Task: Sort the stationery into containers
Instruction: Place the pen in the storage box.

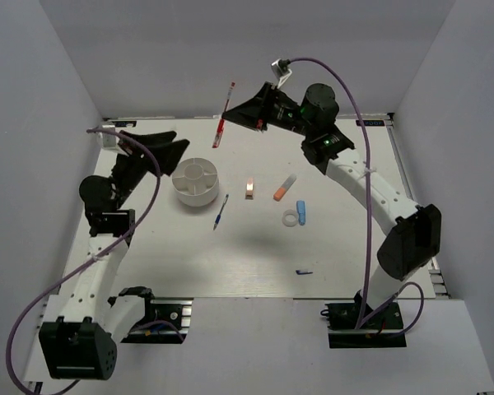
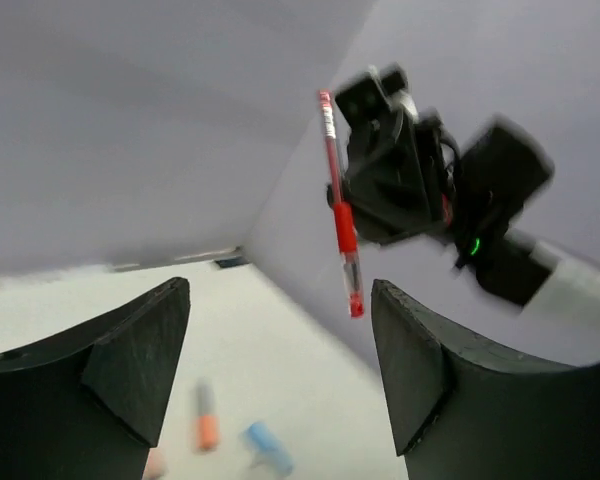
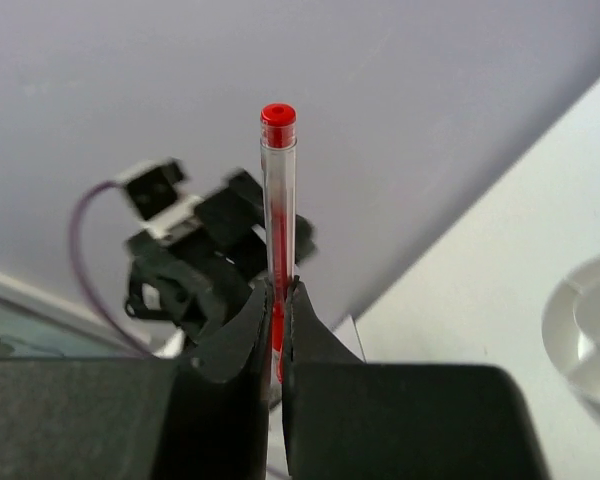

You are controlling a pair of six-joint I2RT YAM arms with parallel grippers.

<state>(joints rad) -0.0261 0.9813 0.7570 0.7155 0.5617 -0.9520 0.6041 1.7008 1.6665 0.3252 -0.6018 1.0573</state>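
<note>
White table (image 1: 255, 255), grey walls. All three views show the right gripper (image 3: 277, 300) clenched on the thin red pen (image 3: 277, 190), held upright. The top view places it aloft, far-right of the white tub (image 1: 196, 197). The left gripper (image 2: 280, 300) is spread, left of the tub. A thin blue pen (image 1: 221, 211) lies just right of the tub.

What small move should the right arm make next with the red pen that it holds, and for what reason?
Probably bring the red pen toward the open left gripper to hand it over. The right gripper is shut on the pen, holding it roughly upright in the air near the far wall, not over the tub, which stands nearer the open left gripper.
</note>
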